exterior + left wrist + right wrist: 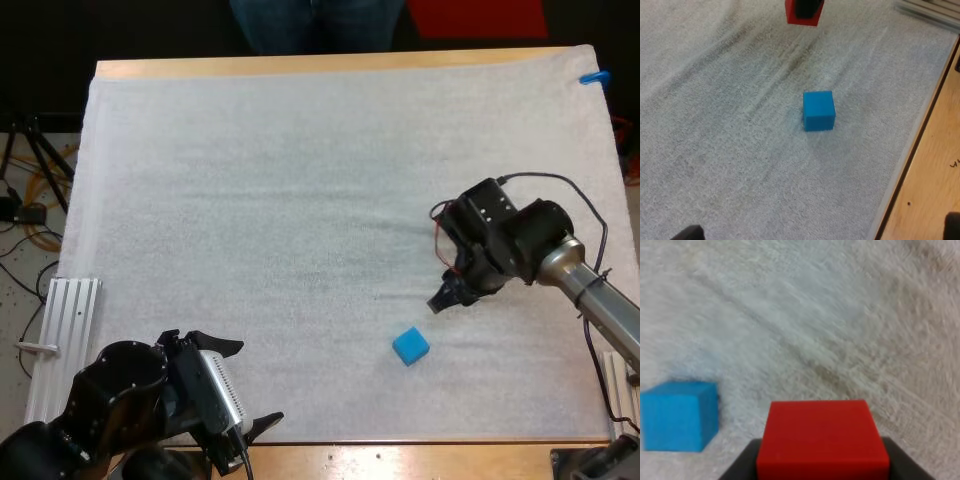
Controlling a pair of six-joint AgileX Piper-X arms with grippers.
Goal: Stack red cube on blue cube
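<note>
Left gripper, nearest the camera at the near edge of the white textured mat, stands with its two black fingers spread wide and nothing between them; its wrist view confirms the fingertips are far apart and clear of any object. Small bright blue cube rests flat on the mat, to the right of that gripper and well apart from it. The cube sits turned, so that its sides run diagonal to the mat's edges; being equal on all sides, it shows no long axis. Right gripper is just beyond the blue cube and slightly to its right, near it but not touching. Its fingers are clamped on a small red cube, pressing on it from both sides, top face level and square to the fingers. From the left wrist, the red cube appears past the blue cube, a clear gap between them. Light wooden table shows along the mat's far edge. A person's legs stand beyond it.
</note>
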